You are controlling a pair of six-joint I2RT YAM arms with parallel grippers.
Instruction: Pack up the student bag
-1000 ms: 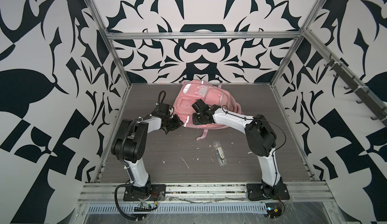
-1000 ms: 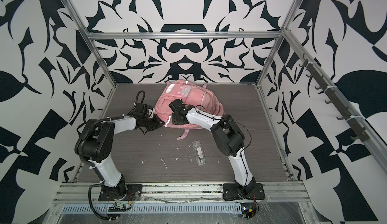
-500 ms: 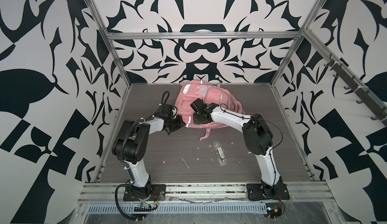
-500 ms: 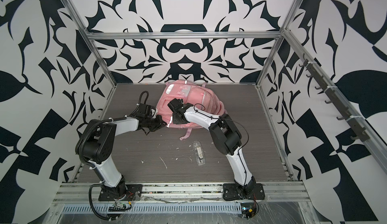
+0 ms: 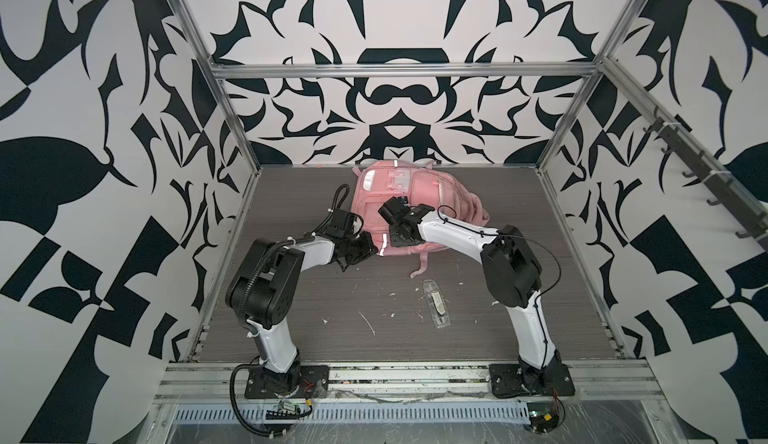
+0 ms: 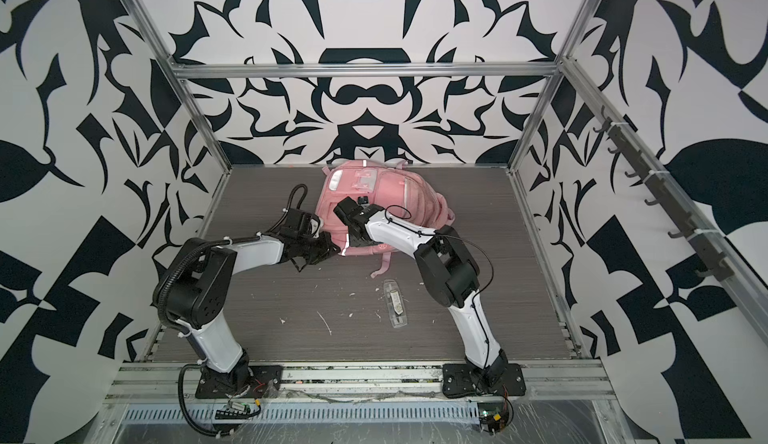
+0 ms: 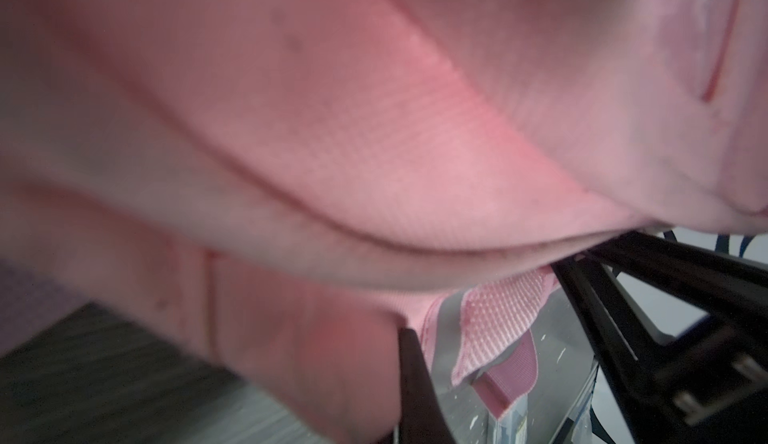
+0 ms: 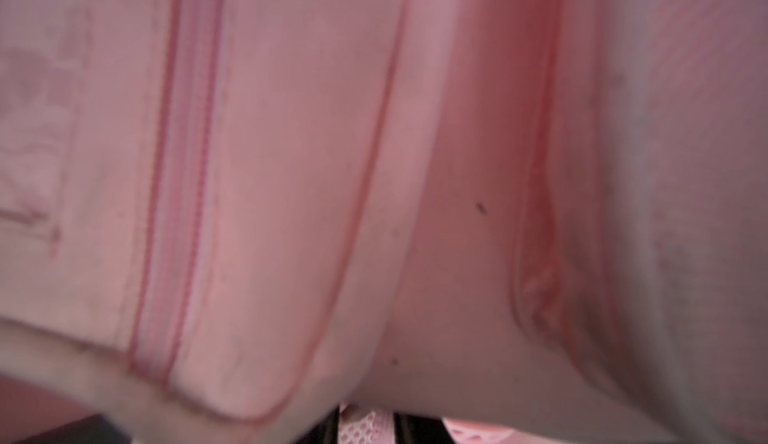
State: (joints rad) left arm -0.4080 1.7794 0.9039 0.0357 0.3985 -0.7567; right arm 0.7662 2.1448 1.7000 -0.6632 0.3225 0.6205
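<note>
The student bag (image 5: 415, 190) (image 6: 382, 188), a pink backpack with silver strips, lies at the back middle of the table. My left gripper (image 5: 372, 250) (image 6: 332, 248) is pressed against its near-left corner. Pink fabric (image 7: 374, 130) fills the left wrist view above dark finger (image 7: 415, 388) parts at the bottom middle and right; the gripper is shut on it. My right gripper (image 5: 394, 240) (image 6: 353, 240) reaches across onto the bag's near edge. In the right wrist view the bag (image 8: 291, 172) fills the picture, and a pink mesh strip sits between that gripper's (image 8: 365, 426) dark fingers (image 8: 413, 428).
A clear plastic case (image 5: 435, 310) (image 6: 395, 304) lies on the table in front of the bag, right of centre. A loose pink strap end (image 5: 419, 269) trails toward it. White scraps (image 5: 368, 321) dot the table. A rail of hooks (image 5: 706, 180) runs along the right wall.
My left gripper has slid right against the bag's near-left corner and closed. My right gripper's jaws have narrowed on the bag's near edge. The loose strap end has shifted slightly right.
</note>
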